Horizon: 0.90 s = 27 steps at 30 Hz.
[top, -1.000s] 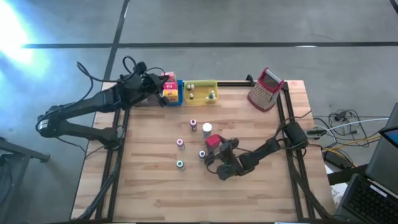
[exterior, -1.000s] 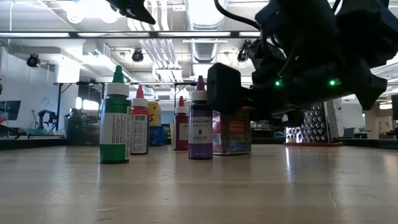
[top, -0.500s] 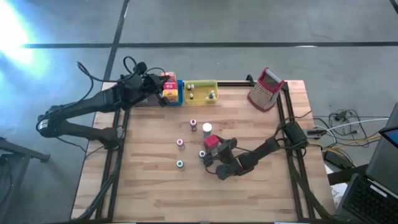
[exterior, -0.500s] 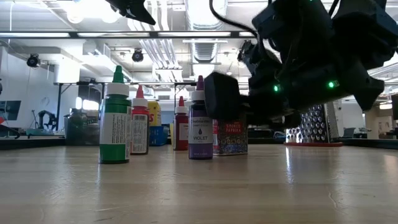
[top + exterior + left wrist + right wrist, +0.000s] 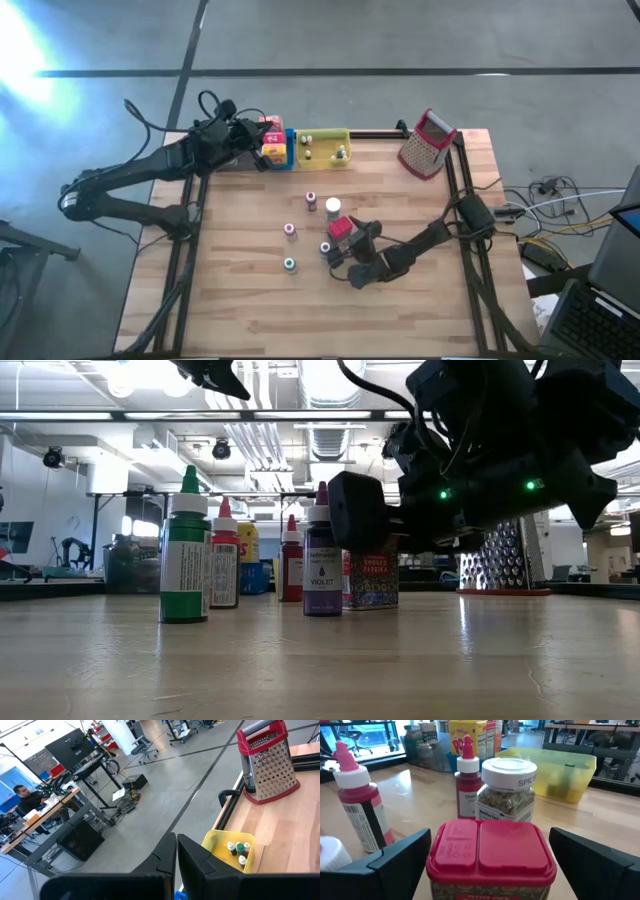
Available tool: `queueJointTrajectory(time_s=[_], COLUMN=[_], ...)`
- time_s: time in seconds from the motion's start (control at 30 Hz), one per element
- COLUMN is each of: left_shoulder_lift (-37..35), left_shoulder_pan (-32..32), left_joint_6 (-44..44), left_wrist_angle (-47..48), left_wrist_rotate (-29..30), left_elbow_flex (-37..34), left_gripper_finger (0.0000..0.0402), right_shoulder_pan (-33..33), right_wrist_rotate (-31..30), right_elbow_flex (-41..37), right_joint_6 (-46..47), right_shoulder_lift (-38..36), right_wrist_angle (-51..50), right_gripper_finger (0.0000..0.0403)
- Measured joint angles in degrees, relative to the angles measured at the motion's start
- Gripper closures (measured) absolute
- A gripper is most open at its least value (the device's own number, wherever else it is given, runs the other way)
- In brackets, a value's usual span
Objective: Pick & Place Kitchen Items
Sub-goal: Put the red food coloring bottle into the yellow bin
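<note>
Right fingers (image 5: 400, 857) wide apart, one on each side of the red-lidded tin (image 5: 491, 857), no longer touching it.

Over the last second the right gripper (image 5: 345, 252) has let go of the tin (image 5: 340, 229) and its jaws have spread further, so the tin now sits squarely in the gap; I judge this the release after setting the tin down, with backing away the likely next step. Nothing is held. Just past the tin stand a white-lidded spice jar (image 5: 506, 787) and a red bottle (image 5: 467, 782), close enough to be nudged (a risk, not a certainty). The yellow tray (image 5: 322, 147) lies well beyond the tin. The left gripper (image 5: 256, 152) waits beyond the tin, beside that tray, its jaws shut on nothing visible.
</note>
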<state>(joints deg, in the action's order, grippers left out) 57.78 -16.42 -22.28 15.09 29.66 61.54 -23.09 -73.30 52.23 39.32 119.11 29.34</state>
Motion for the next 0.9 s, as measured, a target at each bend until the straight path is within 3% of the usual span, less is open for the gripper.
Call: queueJointTrajectory(time_s=[0.13,0.33,0.43,0.57,0.73,0.9], left_shoulder_lift=[0.02,0.01,0.01,0.0,0.0,0.0], left_shoulder_pan=[-0.01,0.0,0.0,0.01,0.01,0.01], left_joint_6=[0.0,0.0,0.0,0.0,0.0,0.0], left_wrist_angle=[0.0,0.0,0.0,0.03,0.09,0.15], left_wrist_rotate=[-0.01,0.01,0.0,0.0,-0.01,-0.01], left_elbow_flex=[0.0,0.0,0.0,0.0,0.0,0.0], left_gripper_finger=[0.038,0.038,0.038,0.038,0.038,0.038], right_shoulder_pan=[-0.11,-2.25,-4.16,-6.82,-8.43,-2.29], right_wrist_rotate=[-0.79,-9.15,-13.3,-13.78,-5.47,13.96], right_elbow_flex=[-0.17,-1.54,-3.31,-7.41,-15.42,-24.26], right_joint_6=[-0.23,-3.75,-6.46,-7.36,-1.16,6.37], right_shoulder_lift=[-0.98,-5.02,-9.32,-16.3,-28.5,-45.44], right_wrist_angle=[0.02,-0.17,-0.52,-3.07,-12.07,-22.76], right_gripper_finger=[0.0003,0.0003,0.0003,0.0003,0.0003,0.0009])
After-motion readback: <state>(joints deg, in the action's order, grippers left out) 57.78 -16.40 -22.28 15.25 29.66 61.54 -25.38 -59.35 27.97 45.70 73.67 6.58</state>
